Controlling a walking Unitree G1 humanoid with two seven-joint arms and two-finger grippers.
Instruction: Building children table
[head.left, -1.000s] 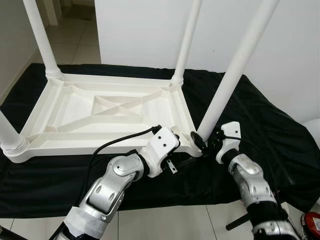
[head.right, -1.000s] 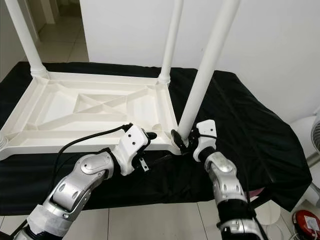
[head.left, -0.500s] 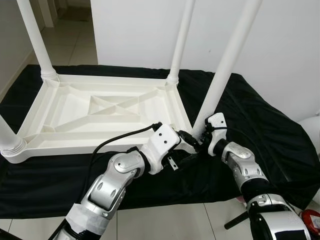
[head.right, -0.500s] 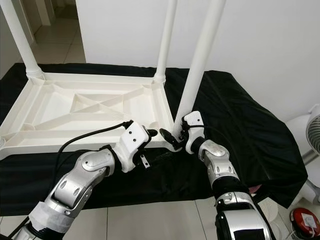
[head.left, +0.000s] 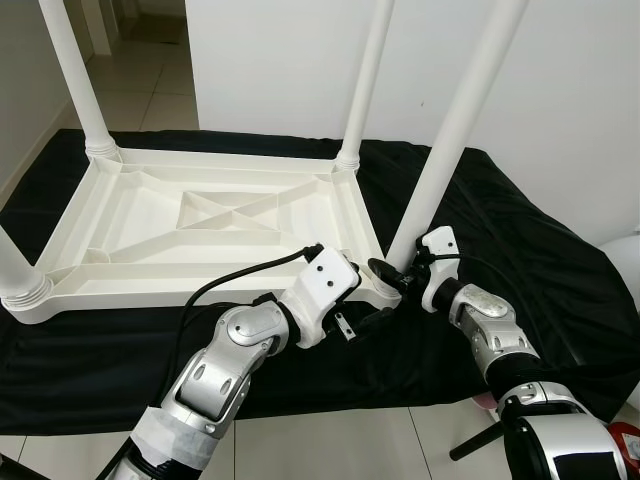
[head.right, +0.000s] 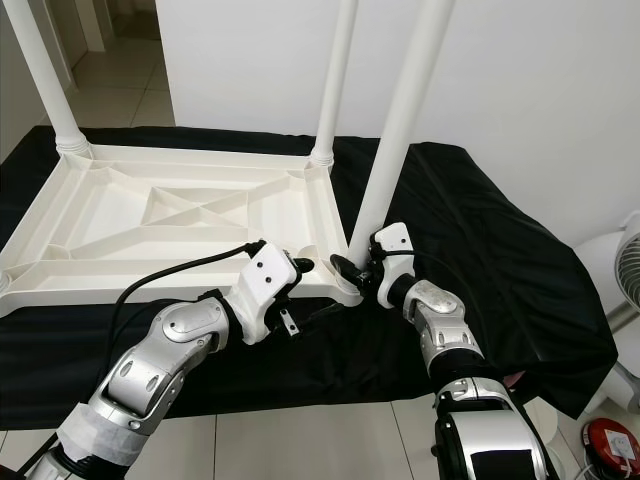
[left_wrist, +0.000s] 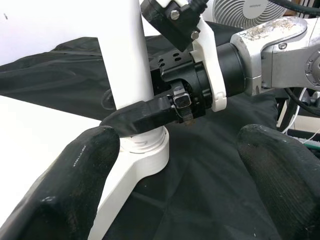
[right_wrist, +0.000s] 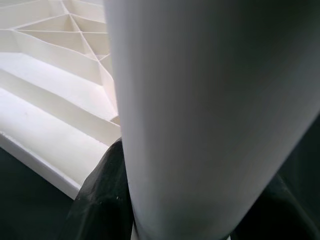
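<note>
Evenly bright and sharp, soft shadows; blurred only on the close white plastic table leg (right_wrist: 200, 115).

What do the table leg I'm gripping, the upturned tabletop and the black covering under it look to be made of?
Table leg: probably moulded plastic, smooth white, faint sheen, held by the right pincer.
Tabletop: likely the same plastic; thin moulded ribs cross its underside.
Black covering: matte fabric, judging by its soft folds and draped edges.
</note>
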